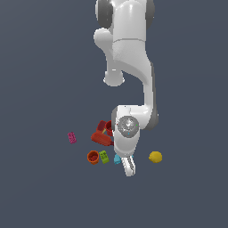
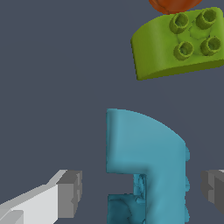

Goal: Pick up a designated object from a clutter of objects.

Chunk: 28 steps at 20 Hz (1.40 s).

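arch (image 2: 146, 162) between open jaws, brick (image 2: 179, 41) just beside

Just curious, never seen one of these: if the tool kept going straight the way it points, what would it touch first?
Most likely the cyan arch, which lies between the open tool's fingers. Whether they would slide past its sides to the floor is unclear.
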### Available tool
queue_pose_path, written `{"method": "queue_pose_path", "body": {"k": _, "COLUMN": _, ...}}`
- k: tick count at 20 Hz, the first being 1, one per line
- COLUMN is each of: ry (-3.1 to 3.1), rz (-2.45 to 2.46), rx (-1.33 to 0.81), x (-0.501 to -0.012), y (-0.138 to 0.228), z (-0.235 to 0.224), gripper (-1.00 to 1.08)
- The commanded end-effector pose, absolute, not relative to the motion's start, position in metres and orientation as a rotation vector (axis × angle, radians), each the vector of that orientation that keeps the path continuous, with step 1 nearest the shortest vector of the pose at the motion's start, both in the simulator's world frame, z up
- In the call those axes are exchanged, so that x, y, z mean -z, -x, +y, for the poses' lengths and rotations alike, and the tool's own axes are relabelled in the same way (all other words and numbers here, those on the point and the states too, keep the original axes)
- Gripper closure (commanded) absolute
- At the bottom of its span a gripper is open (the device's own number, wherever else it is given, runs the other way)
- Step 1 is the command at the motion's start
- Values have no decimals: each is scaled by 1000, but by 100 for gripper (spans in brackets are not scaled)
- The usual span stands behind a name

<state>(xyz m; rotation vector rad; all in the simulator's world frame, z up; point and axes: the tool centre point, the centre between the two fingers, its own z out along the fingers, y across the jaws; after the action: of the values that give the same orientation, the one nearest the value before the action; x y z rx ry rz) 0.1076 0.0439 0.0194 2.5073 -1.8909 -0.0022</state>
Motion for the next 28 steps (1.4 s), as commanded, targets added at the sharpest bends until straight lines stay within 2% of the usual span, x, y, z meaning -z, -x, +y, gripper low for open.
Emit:
{"method": "queue_pose_path", "body": {"k": 1, "ry": -2508, "rz": -1892, "rx": 0, "x": -17, "y": -109, "z": 44, "gripper": -92}}
{"method": "queue_pose_path", "body": {"k": 2, "ry": -2508, "rz": -1892, "rx": 0, "x": -17, "y": -109, "z": 44, "gripper": -92}}
{"method": "queue_pose_path", "body": {"k": 3, "ry": -2508, "rz": -1892, "rx": 0, "x": -17, "y": -109, "z": 44, "gripper": 108}}
{"method": "queue_pose_path", "body": {"k": 18, "ry": -2507, "rz": -1893, "rx": 0, "x": -22, "y": -107, "z": 45, "gripper": 108}}
{"method": "queue_pose_path", "body": {"k": 28, "ry": -2507, "rz": -1893, "rx": 1, "x": -67, "y": -89, "z": 60, "gripper": 108}}
